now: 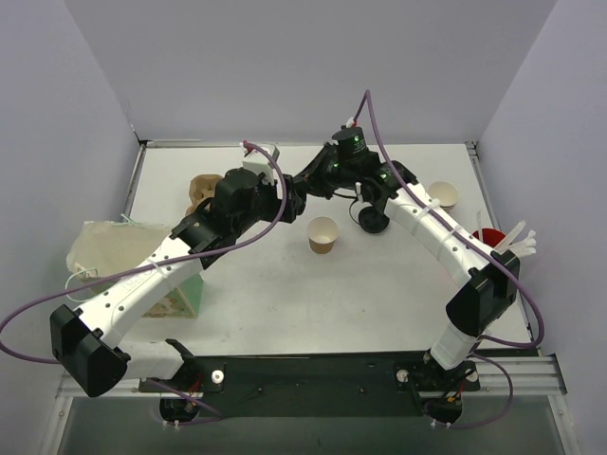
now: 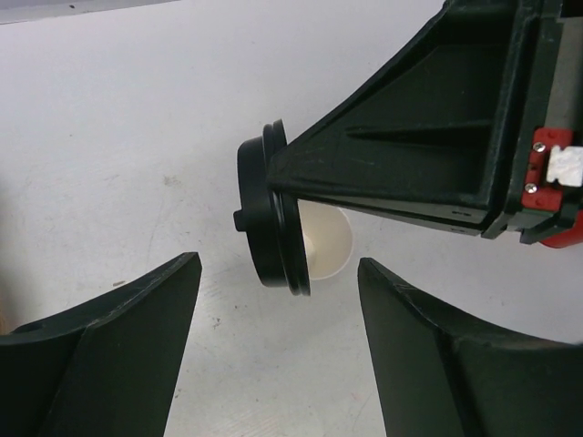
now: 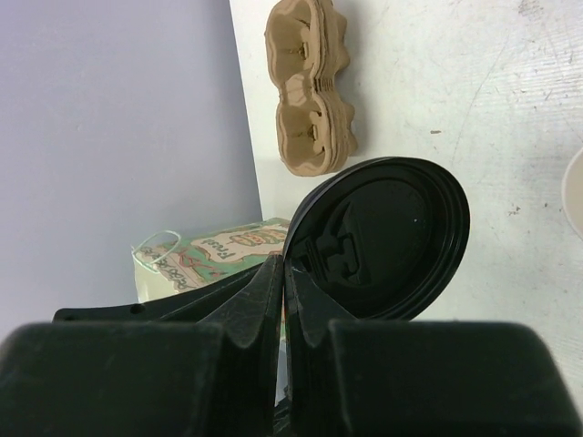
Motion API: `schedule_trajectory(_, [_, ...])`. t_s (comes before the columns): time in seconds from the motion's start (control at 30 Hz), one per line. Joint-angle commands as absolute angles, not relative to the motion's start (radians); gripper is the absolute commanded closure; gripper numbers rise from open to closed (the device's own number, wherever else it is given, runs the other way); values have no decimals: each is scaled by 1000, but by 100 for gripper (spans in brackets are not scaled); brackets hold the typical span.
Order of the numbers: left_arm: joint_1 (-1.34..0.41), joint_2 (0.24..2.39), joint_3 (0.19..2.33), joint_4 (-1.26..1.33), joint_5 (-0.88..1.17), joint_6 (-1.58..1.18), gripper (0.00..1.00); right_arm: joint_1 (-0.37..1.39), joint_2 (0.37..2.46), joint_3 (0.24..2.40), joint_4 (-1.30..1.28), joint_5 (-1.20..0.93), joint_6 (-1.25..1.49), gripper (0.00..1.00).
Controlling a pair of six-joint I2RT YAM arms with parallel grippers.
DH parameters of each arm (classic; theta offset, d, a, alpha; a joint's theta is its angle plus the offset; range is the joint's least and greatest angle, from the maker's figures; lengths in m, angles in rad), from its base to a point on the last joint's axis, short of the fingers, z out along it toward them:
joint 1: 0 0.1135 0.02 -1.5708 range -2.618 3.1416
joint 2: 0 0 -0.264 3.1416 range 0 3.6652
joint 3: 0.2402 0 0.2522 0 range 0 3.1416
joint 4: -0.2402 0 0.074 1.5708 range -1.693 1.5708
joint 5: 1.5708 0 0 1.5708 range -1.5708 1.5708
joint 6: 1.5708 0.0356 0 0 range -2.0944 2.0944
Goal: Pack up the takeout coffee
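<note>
The brown paper cup (image 1: pixel 323 235) stands lidless on the table (image 1: pixel 285 303). Just right of it, the right gripper (image 3: pixel 284 273) pinches the black lid (image 3: pixel 383 241) by its rim. The left gripper (image 2: pixel 280 273) is beyond the cup, its 2 fingers apart and empty.

Left fingers (image 2: pixel 118 355) wide apart; right fingers (image 3: pixel 248 319) pinched tight, just beyond them.

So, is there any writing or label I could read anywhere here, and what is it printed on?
"Fresh": tilted lettering on the printed paper bag, right wrist view; that is my best reading.
Other lettering beside it on the same bag: too blurred and cut off to read.
black lid: moulded shapes only, no words.
brown paper cup and pulp cup carrier: no print visible.
</note>
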State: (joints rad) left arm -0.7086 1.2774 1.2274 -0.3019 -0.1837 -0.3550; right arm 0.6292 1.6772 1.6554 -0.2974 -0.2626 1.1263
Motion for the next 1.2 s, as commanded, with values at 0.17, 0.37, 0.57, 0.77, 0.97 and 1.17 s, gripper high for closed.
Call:
schedule_trajectory(0.17, [-716,1296,1215,-215,-248,-362,25,658,1669,1683,-281,-216,1177,100])
schedule_trajectory(0.37, [-715,1305,1204,-202,-296,-371,33,673,1672,1680,-272,-212,1187,100])
schedule_trajectory(0.57, [-713,1316,1193,-198,-314,-382,39,681,1677,1678,-262,-210,1197,100])
schedule_trajectory(0.77, [-715,1325,1196,-201,-339,-391,59,690,1678,1672,-244,-222,1197,100])
schedule_trajectory(0.97, [-715,1327,1219,-218,-348,-413,72,690,1661,1658,-245,-206,1166,77])
schedule_trajectory(1.17, [-677,1351,1302,-333,-292,-466,73,667,1569,1608,-250,-124,1039,41])
